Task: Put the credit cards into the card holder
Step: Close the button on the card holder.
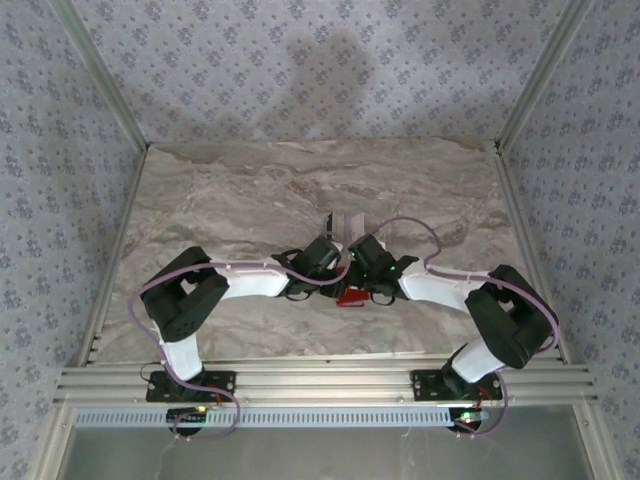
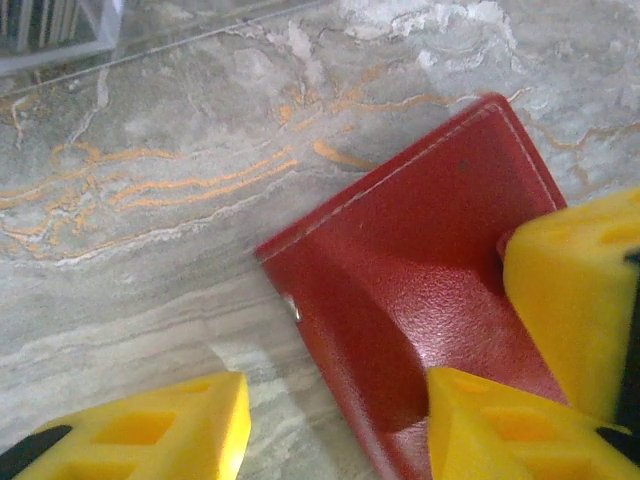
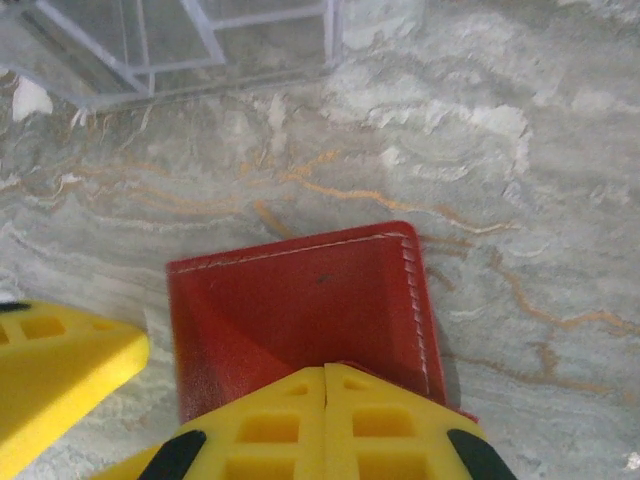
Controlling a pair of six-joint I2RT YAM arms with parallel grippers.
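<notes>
- One flat red stitched folding wallet (image 3: 300, 310); no second of its kind in view
- One grey-veined marble-pattern tabletop (image 1: 250, 190), lying under the wallet
- Two white-and-black jointed robot arms; the left arm (image 1: 250, 280) is on the wallet's left and the right arm (image 1: 440, 288) on its right
- Two two-finger grippers, the left gripper (image 2: 330, 440) and the right gripper (image 3: 325, 400); both are at the wallet
- Four yellow block-shaped fingers (image 2: 150, 430) in all, two per gripper; each wrist view catches three of them around the wallet
- Two thin purple cables (image 1: 165, 275), one along each arm
- One clear plastic box-like stand (image 3: 180, 40) beyond the wallet's far edge; its contents cannot be counted
</notes>
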